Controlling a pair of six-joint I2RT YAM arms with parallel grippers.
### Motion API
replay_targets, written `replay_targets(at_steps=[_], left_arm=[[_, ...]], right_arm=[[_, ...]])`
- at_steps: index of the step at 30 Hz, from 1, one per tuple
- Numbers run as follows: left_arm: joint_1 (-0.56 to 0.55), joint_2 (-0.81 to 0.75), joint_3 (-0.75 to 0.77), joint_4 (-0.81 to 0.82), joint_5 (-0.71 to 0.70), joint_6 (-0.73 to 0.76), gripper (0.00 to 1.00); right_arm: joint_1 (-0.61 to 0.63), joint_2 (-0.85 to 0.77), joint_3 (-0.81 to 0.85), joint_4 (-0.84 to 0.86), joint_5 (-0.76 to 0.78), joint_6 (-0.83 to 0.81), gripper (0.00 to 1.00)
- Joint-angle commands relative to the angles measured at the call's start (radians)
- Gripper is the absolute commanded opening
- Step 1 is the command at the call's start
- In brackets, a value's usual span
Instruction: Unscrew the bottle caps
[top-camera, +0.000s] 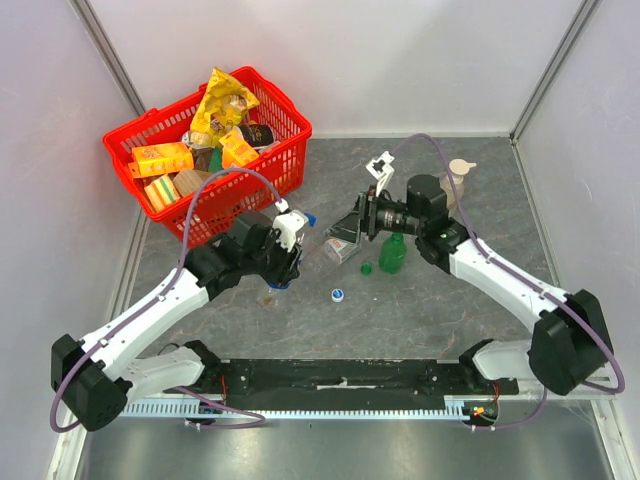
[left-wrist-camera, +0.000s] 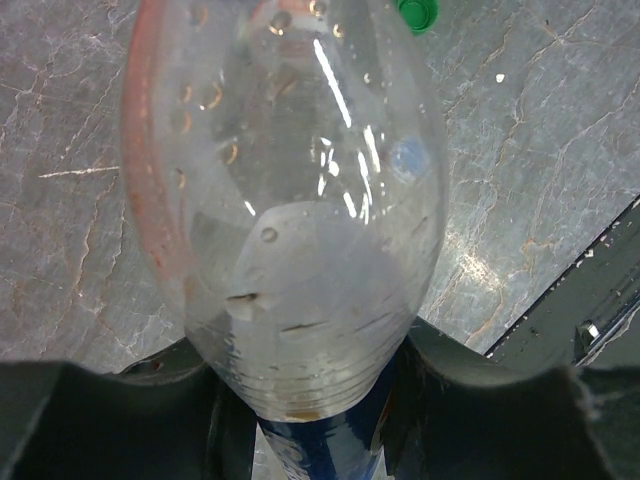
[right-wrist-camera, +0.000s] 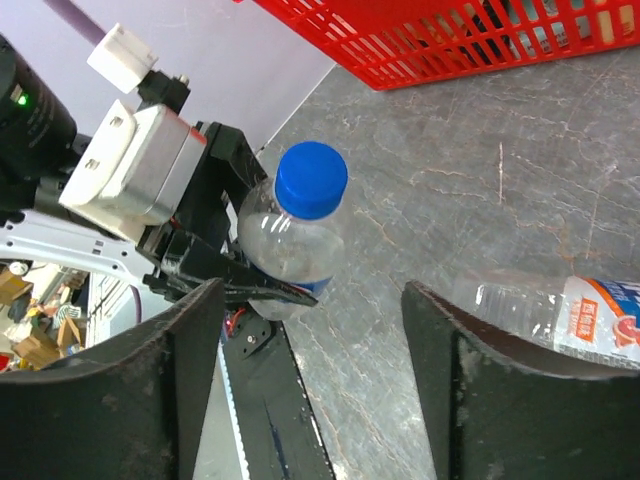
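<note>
Clamping the cola bottle (right-wrist-camera: 290, 255) in my left gripper (left-wrist-camera: 320, 360) so it's not spinning; its blue cap (right-wrist-camera: 311, 180) is sitting at 9 o'clock of my right gripper (right-wrist-camera: 312, 300), jaws apart, lining up to twist.

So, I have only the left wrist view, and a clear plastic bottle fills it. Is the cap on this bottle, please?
Observer: Yes. A round blue plastic cap sits on the clear plastic bottle with the blue label, which the left end effector grips.
Operator: And where is the right end effector?
Observer: The right end effector points at that cap, with its fingers open on either side and not touching it.
Operator: Is any other cap already off?
Observer: A second round blue cap lies loose on the grey table, in front of both arms.
</note>
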Motion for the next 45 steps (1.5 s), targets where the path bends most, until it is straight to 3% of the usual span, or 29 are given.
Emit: replay_targets(at_steps=[1,5,17,22,32,39,41,45], left_arm=[[-0.001,-0.024,-0.006,0.031,-0.016,0.022,0.05],[0.0,-0.028,-0.01,0.033,-0.004,0.021,0.05],[-0.001,-0.021,-0.012,0.033,0.011,0.024,0.05],[0.0,-0.024,-0.01,0.034,0.037,0.027,0.05],[0.0,-0.024,-0.01,0.033,0.042,0.025,0.05],[0.002,-0.028,-0.015,0.033,0.047,0.025,0.05],[0.002,-0.026,-0.015,0.033,0.045,0.025,0.05],[-0.001,-0.026,-0.017,0.033,0.048,0.022,0.05]], right_arm=[[0.026,0.068,0.098,-0.032,0.05,0.012,0.72],[0.046,0.124,0.155,-0.032,0.06,0.033,0.63],[0.085,0.205,0.212,0.009,0.091,0.084,0.58],[0.1,0.223,0.21,0.035,0.088,0.11,0.51],[0.105,0.217,0.21,0.081,0.087,0.151,0.51],[0.111,0.205,0.201,0.088,0.082,0.165,0.39],[0.111,0.199,0.192,0.095,0.085,0.171,0.4],[0.111,0.193,0.187,0.118,0.08,0.196,0.54]])
